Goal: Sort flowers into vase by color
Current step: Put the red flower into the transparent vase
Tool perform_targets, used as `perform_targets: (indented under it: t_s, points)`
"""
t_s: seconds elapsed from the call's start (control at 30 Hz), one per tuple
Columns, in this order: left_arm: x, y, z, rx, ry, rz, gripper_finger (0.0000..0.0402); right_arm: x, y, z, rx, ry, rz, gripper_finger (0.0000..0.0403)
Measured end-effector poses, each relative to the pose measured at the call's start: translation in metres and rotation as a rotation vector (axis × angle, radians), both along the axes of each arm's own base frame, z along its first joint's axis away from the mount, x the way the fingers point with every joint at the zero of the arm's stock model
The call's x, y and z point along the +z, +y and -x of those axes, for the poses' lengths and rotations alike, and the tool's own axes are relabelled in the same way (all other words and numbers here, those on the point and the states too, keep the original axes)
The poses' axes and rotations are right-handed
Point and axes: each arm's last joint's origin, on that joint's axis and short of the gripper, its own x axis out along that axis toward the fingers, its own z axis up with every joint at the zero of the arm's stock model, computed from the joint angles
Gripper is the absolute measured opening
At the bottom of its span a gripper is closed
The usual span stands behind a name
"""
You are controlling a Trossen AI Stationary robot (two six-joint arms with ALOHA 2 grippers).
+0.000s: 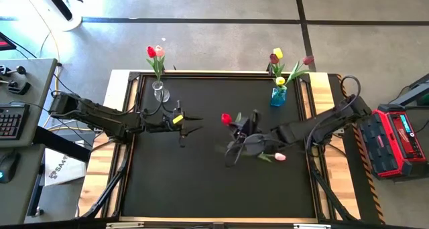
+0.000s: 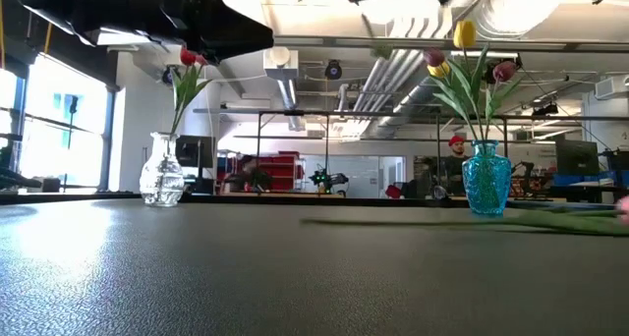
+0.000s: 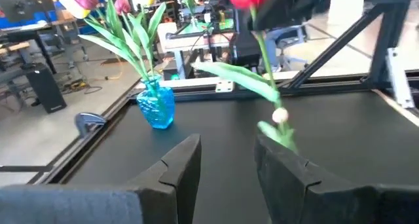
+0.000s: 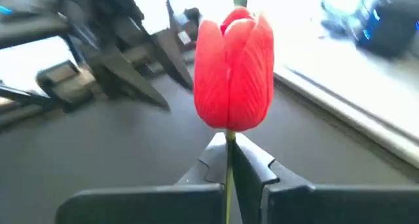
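Note:
My right gripper is over the middle of the table, shut on a red tulip. My left gripper is open and hovers left of it, pointing at the flower. A pink tulip lies flat on the mat under the right arm. The clear vase at the far left holds a red and a pink tulip. Yellow and maroon tulips stand in the blue vase at the far right. My right gripper pinches the red tulip's green stem between its two fingers, just below the head. The flower is lifted clear of the table. In the left wrist view its stem and leaf hang down below the head.
A black mat covers the table, framed by metal rails and wooden edges. Both vases stand near the far edge. A red case sits beyond the right edge, a keyboard beyond the left. People and benches show in the room behind.

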Motion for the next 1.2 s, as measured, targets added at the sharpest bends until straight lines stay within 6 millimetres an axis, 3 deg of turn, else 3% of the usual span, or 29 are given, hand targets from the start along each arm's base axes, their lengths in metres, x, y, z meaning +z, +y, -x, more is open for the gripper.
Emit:
perform_targets:
  t_s: [0.33, 0.6, 0.77, 0.97, 1.2]
  points:
    - [0.004, -0.006, -0.001, -0.194, -0.039, 0.015, 0.0129, 0.026, 0.000, -0.019, 0.410, -0.115, 0.136, 0.0000]
    - [0.012, -0.017, 0.000, -0.267, -0.128, -0.021, 0.0129, 0.031, -0.016, -0.026, 0.365, -0.183, 0.126, 0.0000]
    - [0.021, -0.021, 0.001, -0.163, -0.212, -0.024, 0.0129, 0.022, -0.022, -0.041, 0.406, -0.216, 0.105, 0.0000]
    - [0.020, -0.025, 0.002, -0.163, -0.205, -0.042, 0.0129, 0.010, -0.026, -0.058, 0.432, -0.262, 0.128, 0.0000]
    - [0.020, -0.026, 0.002, -0.165, -0.205, -0.041, 0.0129, 0.011, -0.033, -0.062, 0.492, -0.300, 0.100, 0.0000]
